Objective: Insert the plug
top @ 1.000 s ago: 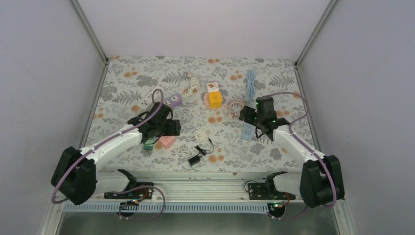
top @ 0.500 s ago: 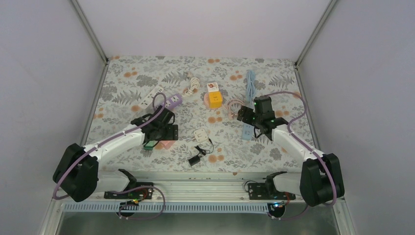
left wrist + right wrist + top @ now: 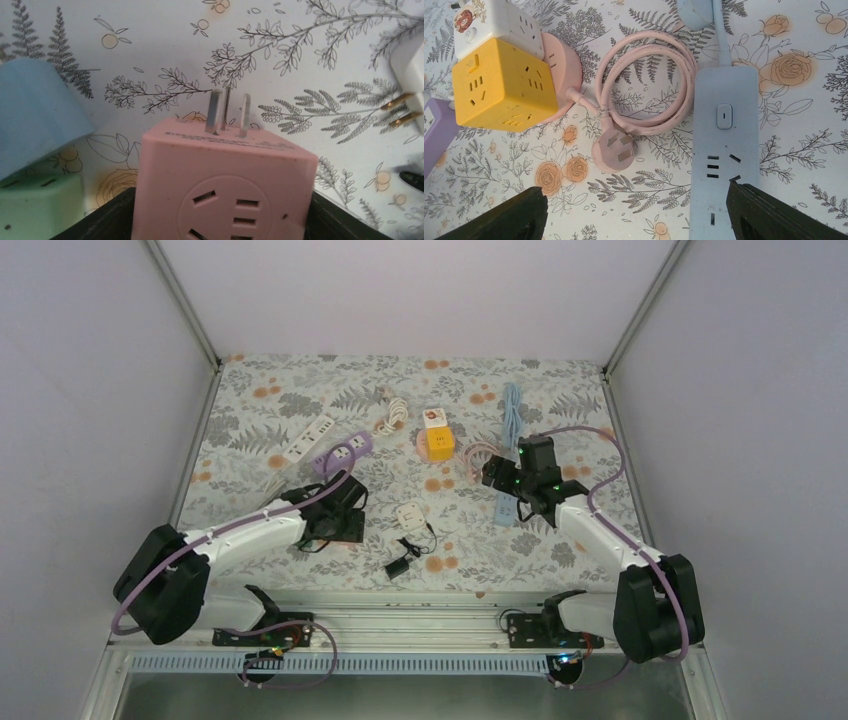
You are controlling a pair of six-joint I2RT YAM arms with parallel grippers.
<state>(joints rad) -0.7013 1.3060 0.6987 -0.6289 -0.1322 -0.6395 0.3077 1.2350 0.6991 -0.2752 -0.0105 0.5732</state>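
The pink cube plug [image 3: 225, 185] lies on the tabletop [image 3: 300, 45], three flat prongs [image 3: 227, 112] pointing away. It fills the gap between the left hand's [image 3: 335, 523] dark fingers [image 3: 100, 222]. Their tips are right beside the cube, but I cannot tell whether they pinch it. From above the arm hides the cube. The green cube [image 3: 35, 207] and blue cube [image 3: 35, 110] beside it are partly cropped. The right hand [image 3: 636, 220] hangs spread wide over a coiled pink cord [image 3: 644, 85] and a pale strip [image 3: 724, 150].

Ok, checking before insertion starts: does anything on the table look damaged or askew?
Nothing looks damaged. The pink cube, in the left pincer, lies with its prongs pointing sideways over the cloth, not down.
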